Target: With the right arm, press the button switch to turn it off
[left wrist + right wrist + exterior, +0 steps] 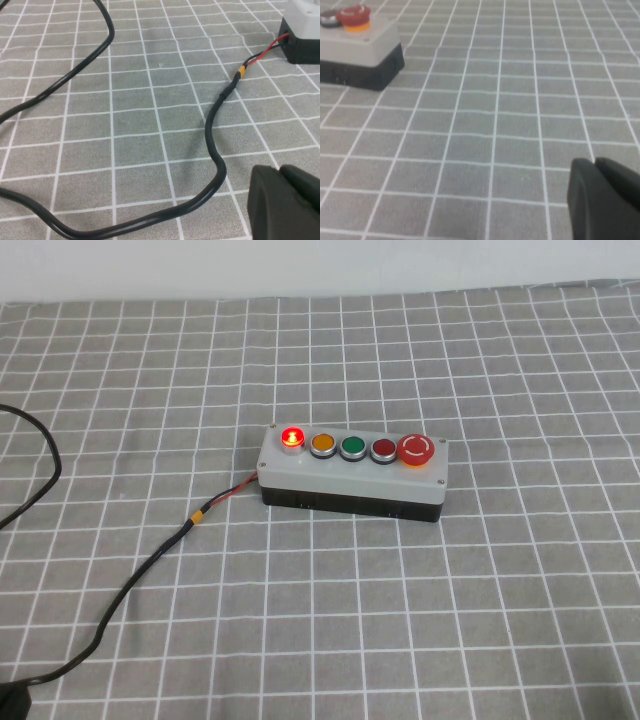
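The button switch lies on the checked cloth at the middle of the high view, light grey top on a black base. Its leftmost red button is lit; orange, green, dark red and the big red mushroom follow in a row. The tip of my left gripper shows in the high view's bottom left corner. My right gripper is shut and empty, low over the cloth and well away from the box's mushroom end. My left gripper is shut and empty beside the black cable.
The black cable runs from the box's left end across the cloth to the front left, with a second loop at the left edge. The grey checked cloth covers the table, and a white wall lies behind.
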Robot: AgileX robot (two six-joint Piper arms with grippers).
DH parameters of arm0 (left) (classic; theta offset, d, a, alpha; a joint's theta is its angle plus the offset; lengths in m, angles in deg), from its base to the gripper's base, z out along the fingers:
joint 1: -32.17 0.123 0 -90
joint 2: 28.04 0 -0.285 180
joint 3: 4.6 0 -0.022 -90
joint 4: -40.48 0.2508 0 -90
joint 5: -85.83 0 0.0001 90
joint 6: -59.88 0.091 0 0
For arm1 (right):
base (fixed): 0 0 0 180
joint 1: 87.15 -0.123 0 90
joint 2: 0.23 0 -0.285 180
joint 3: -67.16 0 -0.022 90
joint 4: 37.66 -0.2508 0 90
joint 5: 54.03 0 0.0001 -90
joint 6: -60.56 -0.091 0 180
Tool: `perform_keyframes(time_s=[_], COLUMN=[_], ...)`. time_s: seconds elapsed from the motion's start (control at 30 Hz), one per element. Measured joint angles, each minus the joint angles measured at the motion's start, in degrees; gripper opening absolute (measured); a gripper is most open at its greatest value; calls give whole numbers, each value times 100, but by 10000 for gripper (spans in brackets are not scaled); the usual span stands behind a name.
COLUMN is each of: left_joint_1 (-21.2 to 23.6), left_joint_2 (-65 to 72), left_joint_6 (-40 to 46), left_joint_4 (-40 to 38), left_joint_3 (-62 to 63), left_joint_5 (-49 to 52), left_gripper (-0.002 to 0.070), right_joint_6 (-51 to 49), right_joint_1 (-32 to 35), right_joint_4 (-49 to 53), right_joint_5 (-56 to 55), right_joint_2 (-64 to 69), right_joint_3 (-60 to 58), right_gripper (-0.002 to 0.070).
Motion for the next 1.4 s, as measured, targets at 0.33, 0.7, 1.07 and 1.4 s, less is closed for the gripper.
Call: perform_keyframes(time_s=[0.33, 0.7, 1.07, 1.4], left_joint_1=[0, 0, 0, 0], left_joint_2=[0, 0, 0, 0], left_joint_6=[0, 0, 0, 0], left_joint_4=[0, 0, 0, 0], left_joint_3=[0, 0, 0, 0], left_joint_5=[0, 0, 0, 0], left_gripper=[-3, -3, -3, -3], right_joint_6=[0, 0, 0, -435], right_joint_1=[0, 0, 0, 0], right_joint_4=[0, -22, -22, -46], right_joint_5=[-1058, -2627, -4053, -5066], right_joint_2=[0, 0, 0, -27], right_joint_3=[0, 0, 0, 292], right_gripper=[-16, -16, -16, -16])
